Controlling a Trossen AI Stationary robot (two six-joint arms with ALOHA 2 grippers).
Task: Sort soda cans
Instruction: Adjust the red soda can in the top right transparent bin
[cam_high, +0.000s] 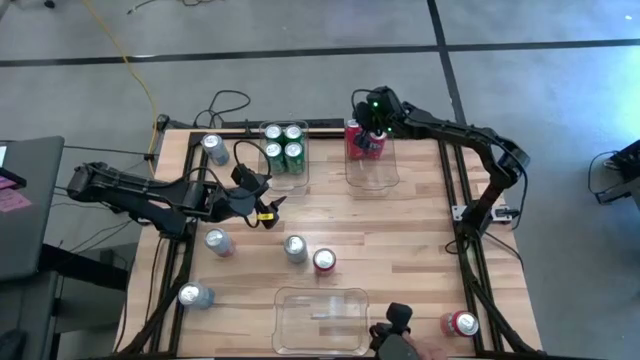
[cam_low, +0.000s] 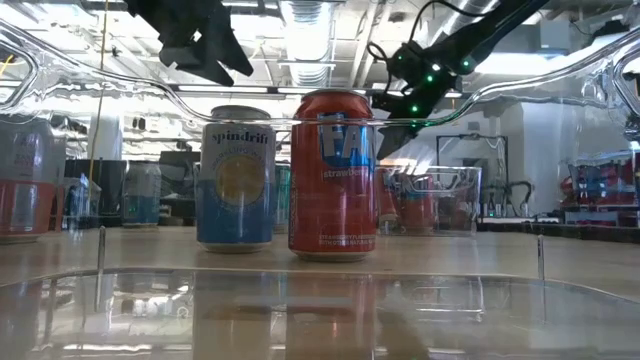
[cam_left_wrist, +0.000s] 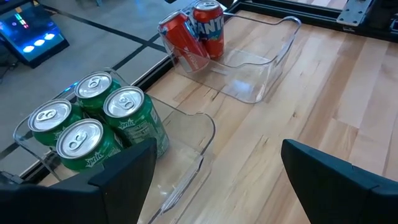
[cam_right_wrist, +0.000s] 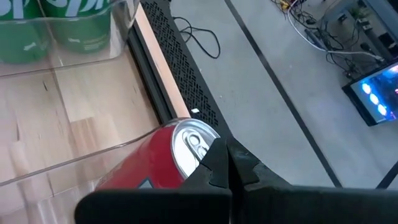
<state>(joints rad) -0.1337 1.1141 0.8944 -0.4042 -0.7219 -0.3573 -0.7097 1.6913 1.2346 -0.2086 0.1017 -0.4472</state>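
honestly the sketchy bit is the right gripper (cam_high: 378, 118), fingers pinched shut and empty, hanging right over the red cans (cam_high: 364, 141) in the far bin (cam_high: 375, 175), one leaning, while the left gripper (cam_high: 268, 198) waits open beside the green cans (cam_high: 283, 145), so a nudge could tip them.

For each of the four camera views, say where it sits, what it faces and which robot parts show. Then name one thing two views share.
High: overhead, straight down; table, both arms.
Low: tabletop height; red can, arms above.
Left wrist: green cans; own fingers.
Right wrist: tilted red can; own fingers.
Shared: green cans, high and left wrist.
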